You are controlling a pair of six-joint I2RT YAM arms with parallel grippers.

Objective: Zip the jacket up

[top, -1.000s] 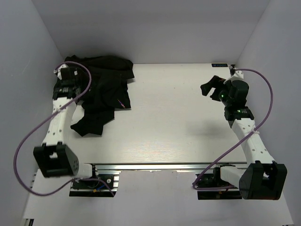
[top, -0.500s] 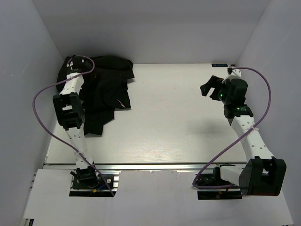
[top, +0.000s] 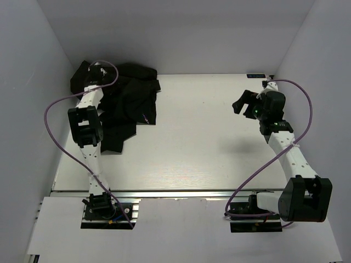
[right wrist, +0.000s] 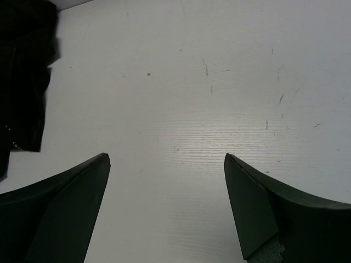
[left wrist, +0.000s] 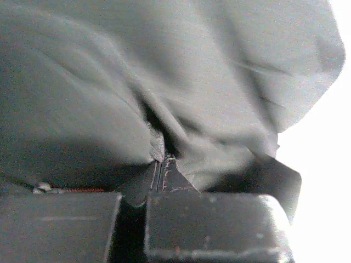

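Jacket [top: 130, 104] shifted rearward — left fingers [left wrist: 176, 182] pinching it; right fingers [right wrist: 66, 203] spread over white table [top: 208, 137].

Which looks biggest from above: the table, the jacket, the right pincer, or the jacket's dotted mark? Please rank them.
Largest to smallest in the top view:
table
jacket
right pincer, possibly enlarged by being nearer the camera
dotted mark

A white, faintly grained rectangular counter [top: 208, 137] is seen from above. A crumpled black fabric jacket [top: 129, 104] is bunched on its far left corner, one part trailed toward the near edge.
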